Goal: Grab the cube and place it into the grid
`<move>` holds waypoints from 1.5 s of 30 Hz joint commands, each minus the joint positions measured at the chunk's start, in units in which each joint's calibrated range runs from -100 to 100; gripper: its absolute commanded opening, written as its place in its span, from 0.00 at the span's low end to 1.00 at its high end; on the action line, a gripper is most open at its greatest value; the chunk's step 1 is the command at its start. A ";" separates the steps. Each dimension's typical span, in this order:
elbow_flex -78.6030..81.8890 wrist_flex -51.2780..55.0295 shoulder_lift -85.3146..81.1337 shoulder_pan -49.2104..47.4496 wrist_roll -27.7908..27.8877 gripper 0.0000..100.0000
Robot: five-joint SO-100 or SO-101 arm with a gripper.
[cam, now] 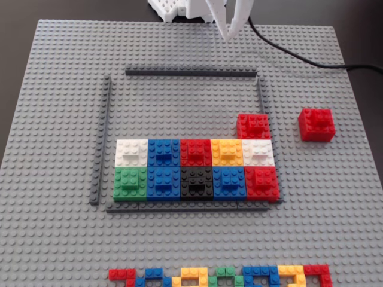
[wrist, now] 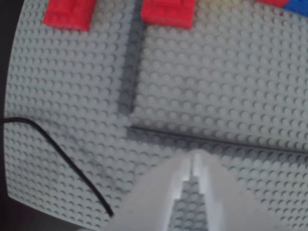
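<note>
A red cube (cam: 316,124) stands alone on the grey baseplate, just right of the grid (cam: 191,73) in the fixed view. In the wrist view this cube (wrist: 67,12) sits at the top left, left of the grid's dark side strip (wrist: 132,62). The grid holds two full rows of coloured cubes, plus another red cube (cam: 253,125) in its right corner above them. My white gripper (cam: 230,30) hangs beyond the grid's far strip, well away from the lone cube. Its fingertips meet in the wrist view (wrist: 193,160), shut on nothing.
A black cable (cam: 299,57) crosses the baseplate's far right corner and shows near the gripper (wrist: 62,161). A strip of small flat multicoloured pieces (cam: 221,276) lies along the front edge. The grey studded baseplate (cam: 54,119) spreads around the grid.
</note>
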 commanded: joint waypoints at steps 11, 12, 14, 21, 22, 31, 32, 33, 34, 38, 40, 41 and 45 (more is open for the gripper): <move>-33.35 3.49 26.37 -9.61 -5.47 0.00; -35.52 3.64 28.35 -10.05 -5.81 0.00; -39.87 3.78 32.99 -10.71 -6.50 0.00; -54.92 4.47 50.79 -12.48 -9.33 0.00; -56.82 4.71 52.86 -12.70 -9.43 0.00; -71.68 6.23 67.47 -13.44 -10.84 0.00; -73.95 6.57 69.36 -13.29 -11.04 0.00; -75.85 6.81 70.91 -13.07 -11.14 0.00; -77.84 7.11 72.63 -12.92 -11.23 0.00; -84.19 7.59 78.31 -12.63 -12.06 0.00; -86.36 7.79 80.80 -12.63 -12.31 0.01; -87.00 7.89 81.75 -12.70 -12.36 0.01; -91.07 8.47 86.39 -12.70 -12.70 0.00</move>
